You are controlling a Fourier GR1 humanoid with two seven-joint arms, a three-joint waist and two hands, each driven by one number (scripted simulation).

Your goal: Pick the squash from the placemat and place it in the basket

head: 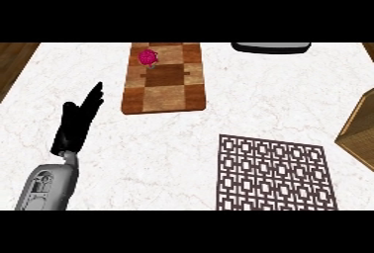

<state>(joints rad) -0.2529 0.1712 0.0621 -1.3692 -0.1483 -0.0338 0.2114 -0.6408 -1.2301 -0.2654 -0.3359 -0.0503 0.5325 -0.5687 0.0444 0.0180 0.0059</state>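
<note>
Head view of a white marbled counter (110, 163): the left hand (76, 123) stands at the view's left on its grey forearm (47, 188), its fingers straight and held together, pointing up and away, holding nothing; the right hand does not show. A small pink-red object (149, 58) — apparently the squash — sits near the far end of a brown checkered wooden board (164, 89), well apart from the hand. A dark lattice-patterned placemat (274, 173) lies bare at lower right, the woven basket (359, 131) enters at the right edge, and a dark, grey-topped object (272, 47) — cut off by the frame — lies at the far edge.
</note>
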